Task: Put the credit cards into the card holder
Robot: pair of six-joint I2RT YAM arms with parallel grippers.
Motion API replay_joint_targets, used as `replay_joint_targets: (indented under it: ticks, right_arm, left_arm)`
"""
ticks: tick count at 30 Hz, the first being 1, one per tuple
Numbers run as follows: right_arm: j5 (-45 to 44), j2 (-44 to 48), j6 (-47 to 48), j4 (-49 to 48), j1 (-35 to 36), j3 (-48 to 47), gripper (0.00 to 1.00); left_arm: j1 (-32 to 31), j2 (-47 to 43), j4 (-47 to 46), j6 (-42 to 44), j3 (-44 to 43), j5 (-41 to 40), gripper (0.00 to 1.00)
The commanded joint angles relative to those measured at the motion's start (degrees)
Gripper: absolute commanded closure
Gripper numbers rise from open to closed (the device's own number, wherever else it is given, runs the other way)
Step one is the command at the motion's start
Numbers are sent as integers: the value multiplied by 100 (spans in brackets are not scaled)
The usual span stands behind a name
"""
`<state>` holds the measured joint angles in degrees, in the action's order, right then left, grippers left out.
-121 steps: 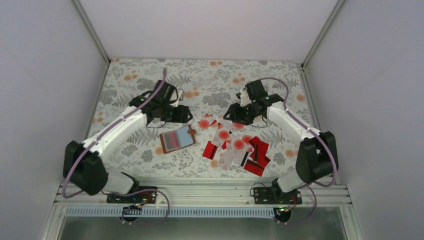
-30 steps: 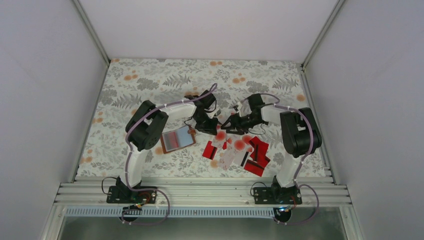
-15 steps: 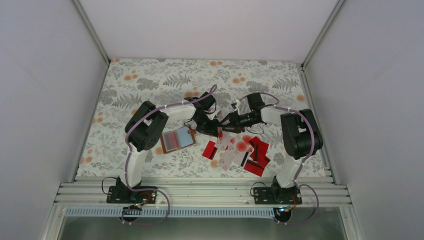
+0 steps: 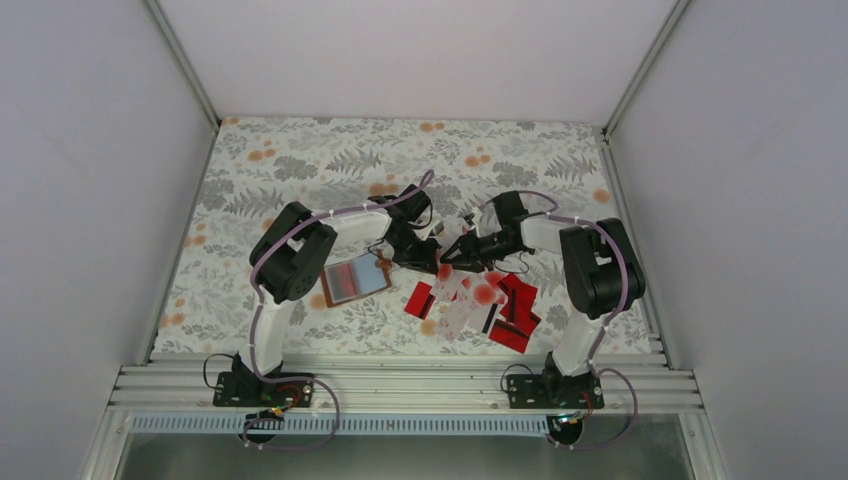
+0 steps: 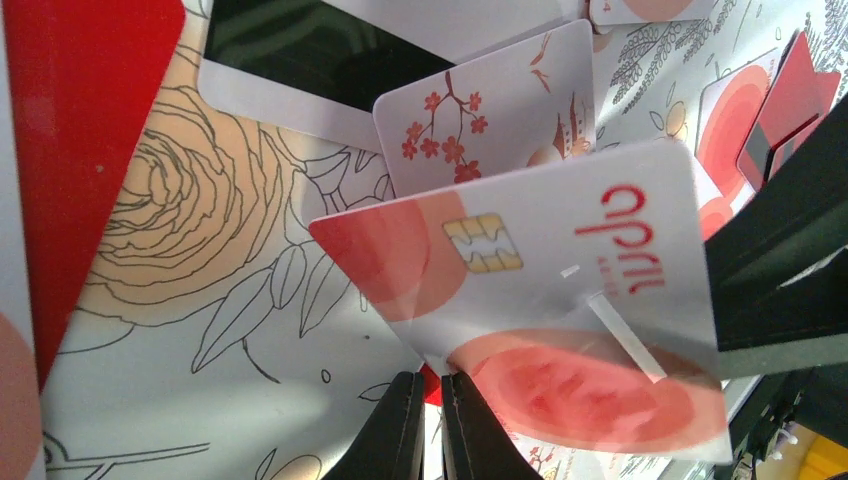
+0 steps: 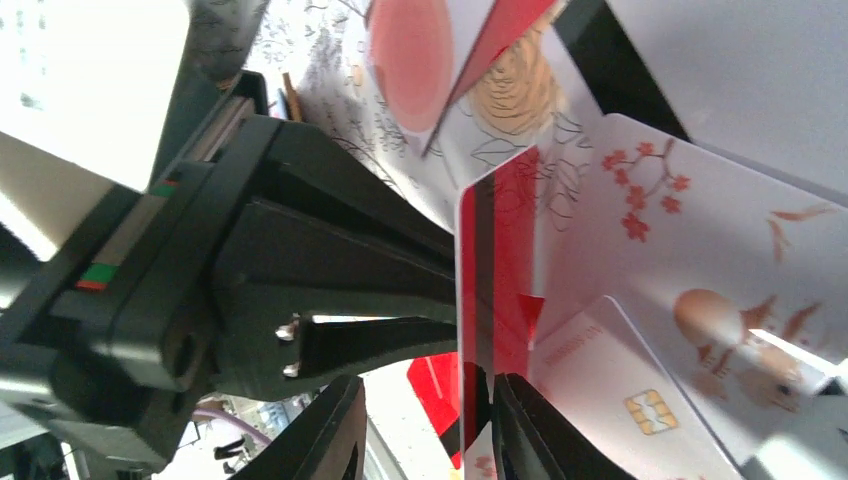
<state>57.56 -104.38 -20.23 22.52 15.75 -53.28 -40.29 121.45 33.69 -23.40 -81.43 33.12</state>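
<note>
1 bench (image 4: 260,170) with a floral cover.
2 arms: left arm (image 4: 300,240) and right arm (image 4: 595,260), both reaching in, wrists nearly meeting mid-bench.
1 card holder (image 4: 355,278), lying open on the bench with its blue-grey inside up. It is just beside the left wrist and left of the card heap, apart from it.
credit cards (image 4: 478,298): a loose overlapping heap with red and white red-blotched cards mixed. The overlap is too heavy for an exact count.
1 held card (image 5: 520,290), white with a chip and red blotches, up off the bench and tilted.
left fingers (image 5: 395,435): clamped tight on its lower edge.
right fingers (image 6: 335,430): straddling that card edge-on, partly apart, with a gap showing on one side. No grip.
</note>
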Motion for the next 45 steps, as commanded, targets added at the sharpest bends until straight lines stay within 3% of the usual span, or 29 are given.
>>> replay_joint_targets:
  ticks: [1, 11, 17, 27, 36, 45]
  right_arm:
    - [-492, -42, 143, 300, 67, -131, 69]
    - [-500, -205, 118, 267, 234, -196, 81]
    - [-708, -233, 72, 269, 267, -164, 95]
    - [-283, -116, 85, -54, 251, 87, 96]
    - [514, -79, 76, -378, 174, 116, 96]
    - [802, 354, -605, -348, 169, -566, 96]
  left_arm:
    - [-33, 29, 50, -20, 148, -130, 93]
    - [-31, -40, 6, -42, 232, -141, 93]
    - [-23, -99, 13, -50, 284, -197, 93]
    - [44, -635, 190, -110, 350, -686, 91]
    - [277, -1704, 453, -242, 605, -1162, 81]
    - [1188, -3021, 886, -105, 698, -1485, 65]
